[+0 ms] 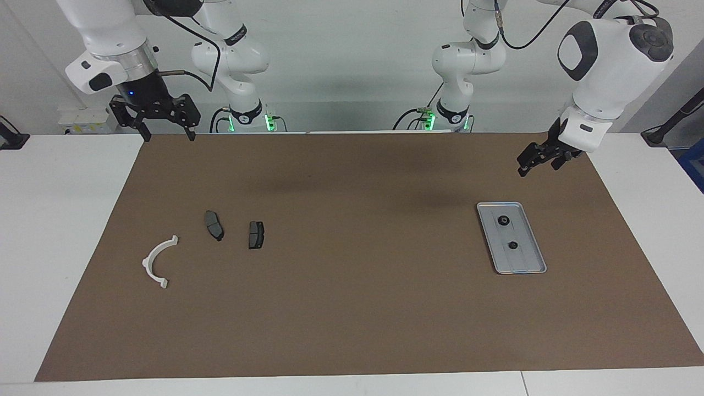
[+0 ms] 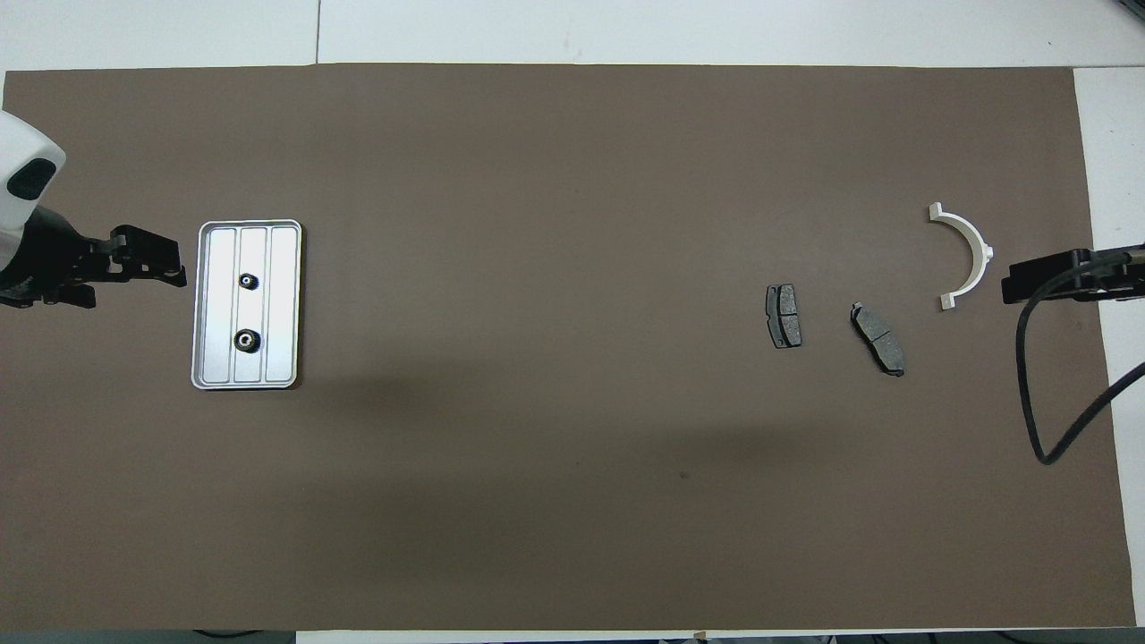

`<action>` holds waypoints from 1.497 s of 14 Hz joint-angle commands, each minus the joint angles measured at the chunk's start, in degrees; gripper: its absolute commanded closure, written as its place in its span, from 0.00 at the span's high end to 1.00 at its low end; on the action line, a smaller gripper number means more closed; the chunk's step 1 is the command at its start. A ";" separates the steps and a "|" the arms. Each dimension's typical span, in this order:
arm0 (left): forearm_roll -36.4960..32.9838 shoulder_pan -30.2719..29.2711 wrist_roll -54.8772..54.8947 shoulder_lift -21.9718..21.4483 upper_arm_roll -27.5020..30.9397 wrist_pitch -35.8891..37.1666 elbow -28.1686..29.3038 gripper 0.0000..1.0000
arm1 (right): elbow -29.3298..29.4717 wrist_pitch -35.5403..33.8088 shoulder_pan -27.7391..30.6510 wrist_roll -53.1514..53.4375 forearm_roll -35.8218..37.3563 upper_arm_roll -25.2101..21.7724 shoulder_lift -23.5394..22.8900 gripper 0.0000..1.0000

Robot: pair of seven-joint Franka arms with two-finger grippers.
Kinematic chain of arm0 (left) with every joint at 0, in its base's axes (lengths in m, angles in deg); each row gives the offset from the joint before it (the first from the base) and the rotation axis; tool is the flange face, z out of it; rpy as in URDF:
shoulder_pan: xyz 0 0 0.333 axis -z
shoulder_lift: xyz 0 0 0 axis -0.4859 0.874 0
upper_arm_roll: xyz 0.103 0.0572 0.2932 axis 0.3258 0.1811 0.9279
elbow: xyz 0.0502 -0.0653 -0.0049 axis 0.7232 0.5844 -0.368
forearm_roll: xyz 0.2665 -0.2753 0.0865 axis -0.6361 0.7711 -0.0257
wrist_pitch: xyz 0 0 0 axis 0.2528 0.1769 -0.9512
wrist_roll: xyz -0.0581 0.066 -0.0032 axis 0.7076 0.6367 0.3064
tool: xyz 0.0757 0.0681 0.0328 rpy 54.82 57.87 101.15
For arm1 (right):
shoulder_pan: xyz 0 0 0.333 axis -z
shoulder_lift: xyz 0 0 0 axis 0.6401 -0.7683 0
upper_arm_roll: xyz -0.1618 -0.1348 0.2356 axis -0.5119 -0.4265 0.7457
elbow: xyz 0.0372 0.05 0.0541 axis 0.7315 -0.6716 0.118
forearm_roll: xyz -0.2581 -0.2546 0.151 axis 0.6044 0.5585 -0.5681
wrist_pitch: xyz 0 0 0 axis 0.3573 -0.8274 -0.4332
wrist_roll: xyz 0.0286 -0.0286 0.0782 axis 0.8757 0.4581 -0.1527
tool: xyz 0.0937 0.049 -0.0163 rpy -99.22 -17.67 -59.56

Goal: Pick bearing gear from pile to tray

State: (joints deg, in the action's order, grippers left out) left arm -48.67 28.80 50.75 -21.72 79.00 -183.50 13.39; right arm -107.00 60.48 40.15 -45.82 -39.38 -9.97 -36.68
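The silver tray (image 1: pixel 523 263) (image 2: pixel 279 353) lies at the left arm's end of the mat. Two small black bearing gears (image 1: pixel 502 220) (image 2: pixel 250 282) rest in it, one nearer the robots than the other (image 1: pixel 512 245) (image 2: pixel 246 340). What shows of the pile is a white half-ring bracket (image 1: pixel 157 261) (image 2: pixel 969 255) and two dark brake pads (image 1: pixel 214 225) (image 2: pixel 878 338), all at the right arm's end. My left gripper (image 1: pixel 522 168) (image 2: pixel 179 271) hangs open and empty over the mat beside the tray. My right gripper (image 1: pixel 168 136) (image 2: pixel 1006 284) is raised, open and empty, over the mat's edge beside the bracket.
A brown mat (image 1: pixel 352 308) covers most of the white table (image 1: pixel 60 220). The second brake pad (image 1: pixel 256 235) (image 2: pixel 784 316) lies toward the table's middle from the first. A black cable (image 2: pixel 1029 385) loops down from the right arm over the mat's end.
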 commanded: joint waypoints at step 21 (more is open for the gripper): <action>0.65 0.10 1.40 -0.78 -1.68 1.09 -3.39 1.00 | -1.61 1.96 0.79 -1.43 -0.98 0.29 1.14 1.00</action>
State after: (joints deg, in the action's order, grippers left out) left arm -48.67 28.81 51.18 -22.21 77.10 -182.78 10.64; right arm -107.13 61.41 40.13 -45.82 -39.38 -9.96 -36.68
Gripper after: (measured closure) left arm 0.000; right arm 0.000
